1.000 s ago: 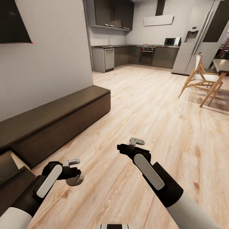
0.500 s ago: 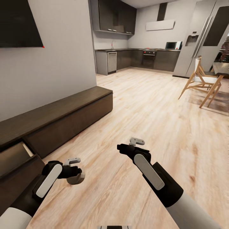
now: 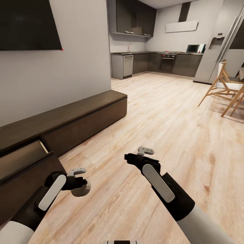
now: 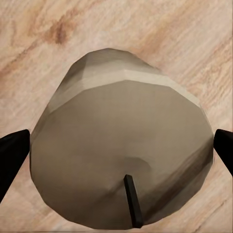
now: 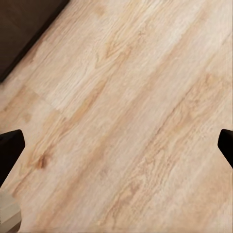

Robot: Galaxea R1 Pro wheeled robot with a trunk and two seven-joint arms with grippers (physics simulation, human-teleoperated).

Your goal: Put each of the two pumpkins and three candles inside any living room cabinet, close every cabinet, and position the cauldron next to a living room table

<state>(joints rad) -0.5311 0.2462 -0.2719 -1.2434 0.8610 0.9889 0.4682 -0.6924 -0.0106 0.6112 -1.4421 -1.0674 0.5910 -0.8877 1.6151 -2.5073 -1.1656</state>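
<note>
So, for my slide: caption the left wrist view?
Candle with dark wick held between the left gripper fingertips above wood floor.

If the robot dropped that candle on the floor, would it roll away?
Probably, if it lands sideways: the candle is a stubby cylinder. On its flat end it would likely stand. It looks stiff, as the left gripper's fingers don't dent it.

Candle (image 4: 121,150) olive-tan sides, paler cream band, black wick. Cabinet (image 3: 78,118) dark brown wood; open drawer (image 3: 20,159) beige inside. Floor (image 3: 162,115) light blond wood grain with darker knots. Wall (image 3: 67,78) pale grey. TV (image 3: 27,25) black. Chair (image 3: 223,84) tan wood, white seat.
</note>
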